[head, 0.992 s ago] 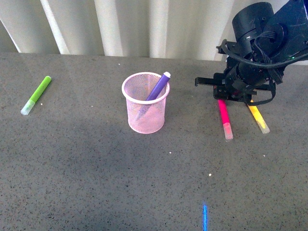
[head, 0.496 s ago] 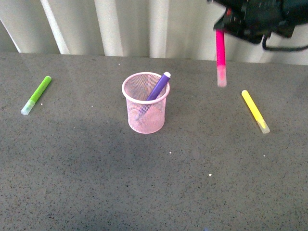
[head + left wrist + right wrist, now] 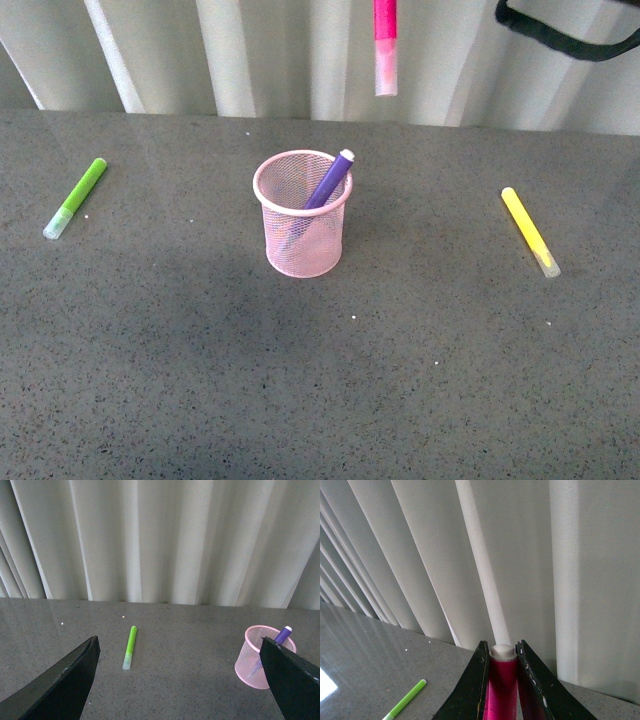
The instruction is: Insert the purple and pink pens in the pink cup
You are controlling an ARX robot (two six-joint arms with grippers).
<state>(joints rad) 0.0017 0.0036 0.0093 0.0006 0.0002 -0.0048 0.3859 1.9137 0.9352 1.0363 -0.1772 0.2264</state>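
Note:
The pink cup (image 3: 302,213) stands on the grey table, with the purple pen (image 3: 329,179) leaning inside it, tip over the rim. The pink pen (image 3: 385,45) hangs upright high above the table, up and to the right of the cup, pale cap down. My right gripper (image 3: 502,652) is shut on the pink pen (image 3: 502,685); the gripper itself is out of the front view. My left gripper (image 3: 180,655) is open and holds nothing, and its view shows the cup (image 3: 259,656) and purple pen (image 3: 283,634) beside one finger (image 3: 292,677).
A lime green marker (image 3: 76,197) lies at the left of the table and shows again as the green marker (image 3: 129,647) in the left wrist view. A yellow marker (image 3: 530,231) lies at the right. A black cable (image 3: 560,38) loops at top right. Pale curtains hang behind the table.
The right gripper lifted the pink pen off the table beside the yellow marker, then carried it higher and leftward towards the cup. The arm left the front view.

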